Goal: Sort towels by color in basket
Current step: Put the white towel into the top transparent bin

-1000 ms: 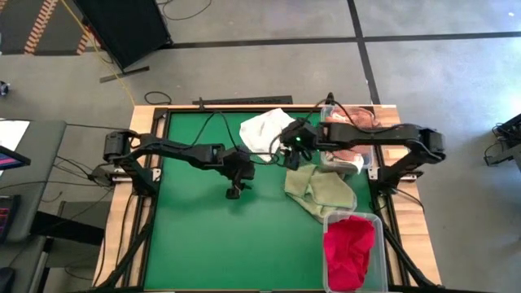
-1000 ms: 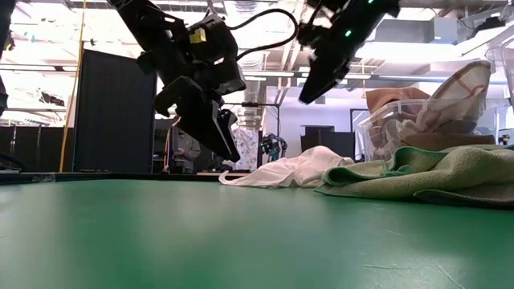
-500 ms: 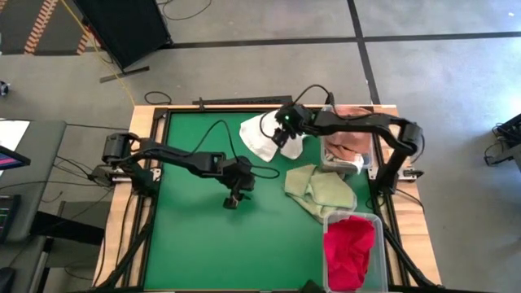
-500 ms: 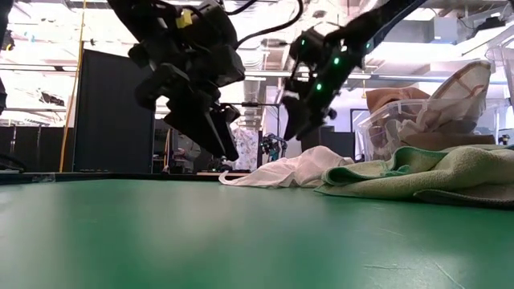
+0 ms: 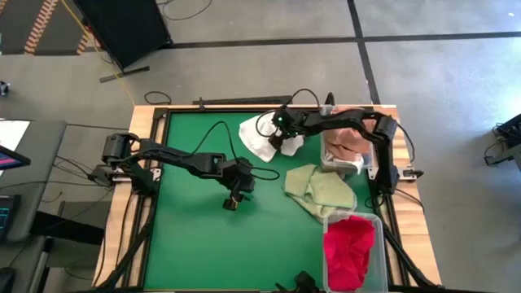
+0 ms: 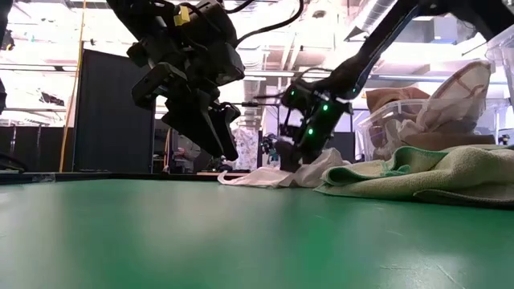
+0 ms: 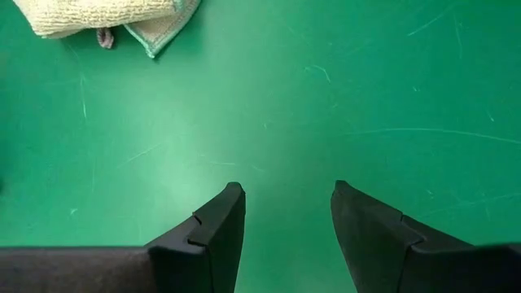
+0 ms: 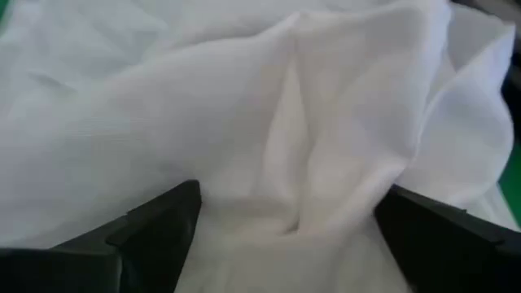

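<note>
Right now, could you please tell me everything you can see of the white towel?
The white towel is thin, soft cloth, crumpled in loose folds, lying flat on the green table near its far edge. The right gripper is down over it with fingers spread wide, cloth bunched between them, not yet clamped. It lies apart from the pale green towel.

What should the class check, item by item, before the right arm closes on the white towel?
1. Right gripper fingers open: ok.
2. White towel between the right fingers: ok, a fold bulges there.
3. Fingers low enough on the towel: ok in the low view.
4. Left gripper clear of the towel: ok, empty over bare mat.
5. Green towel clear of the grasp: ok, apart.
6. Free bin for white: cannot tell; red bin is full.
</note>
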Tool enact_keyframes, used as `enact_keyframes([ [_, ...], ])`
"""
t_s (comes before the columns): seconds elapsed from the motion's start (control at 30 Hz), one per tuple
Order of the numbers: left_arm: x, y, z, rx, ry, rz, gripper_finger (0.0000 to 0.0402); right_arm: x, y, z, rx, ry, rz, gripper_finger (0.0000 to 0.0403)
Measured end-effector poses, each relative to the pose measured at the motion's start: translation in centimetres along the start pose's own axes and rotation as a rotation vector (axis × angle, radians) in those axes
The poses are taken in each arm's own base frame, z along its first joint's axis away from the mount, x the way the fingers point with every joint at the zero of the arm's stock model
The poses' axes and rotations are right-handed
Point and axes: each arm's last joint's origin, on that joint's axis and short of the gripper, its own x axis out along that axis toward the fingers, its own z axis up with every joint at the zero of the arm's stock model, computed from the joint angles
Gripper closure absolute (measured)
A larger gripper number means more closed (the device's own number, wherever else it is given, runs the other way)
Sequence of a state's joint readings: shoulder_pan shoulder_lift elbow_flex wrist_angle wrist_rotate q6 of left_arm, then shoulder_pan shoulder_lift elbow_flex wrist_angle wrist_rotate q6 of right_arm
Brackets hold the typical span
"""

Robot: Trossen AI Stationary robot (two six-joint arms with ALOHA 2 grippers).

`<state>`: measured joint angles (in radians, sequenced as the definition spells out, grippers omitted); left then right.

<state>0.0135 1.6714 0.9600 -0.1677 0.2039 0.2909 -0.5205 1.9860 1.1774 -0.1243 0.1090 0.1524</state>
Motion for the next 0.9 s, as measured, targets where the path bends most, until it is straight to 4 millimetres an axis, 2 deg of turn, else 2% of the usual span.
enact_keyframes([
  [0.13, 0.0, 0.0, 0.0, 0.000, 0.000, 0.000, 0.0226, 0.5, 0.9, 0.0, -0.041, 0.024, -0.017, 0.0022],
  [0.27, 0.0, 0.0, 0.0, 0.001, -0.001, 0.001, 0.0226, 0.4, 1.6, -0.1, -0.055, 0.027, -0.006, 0.0085],
  [0.4, 0.0, 0.0, 0.0, -0.001, -0.001, 0.001, 0.0226, 0.4, 1.9, -0.3, -0.047, 0.050, -0.005, 0.0183],
  [0.6, 0.0, 0.0, 0.0, -0.012, -0.001, 0.001, 0.0226, 0.1, 2.5, -0.6, -0.063, 0.082, 0.000, 0.0363],
  [0.63, 0.0, 0.0, 0.0, -0.013, 0.000, 0.001, 0.0226, 0.0, 2.7, -0.6, -0.074, 0.088, 0.004, 0.0373],
  [0.77, 0.0, 0.0, 0.0, -0.017, 0.000, 0.001, 0.0226, -0.8, 3.9, -0.1, -0.110, 0.148, 0.025, 0.0373],
  [0.9, 0.0, 0.0, 0.0, -0.027, 0.005, -0.001, 0.0226, -3.0, 5.8, 0.8, -0.200, 0.217, 0.017, 0.0373],
])
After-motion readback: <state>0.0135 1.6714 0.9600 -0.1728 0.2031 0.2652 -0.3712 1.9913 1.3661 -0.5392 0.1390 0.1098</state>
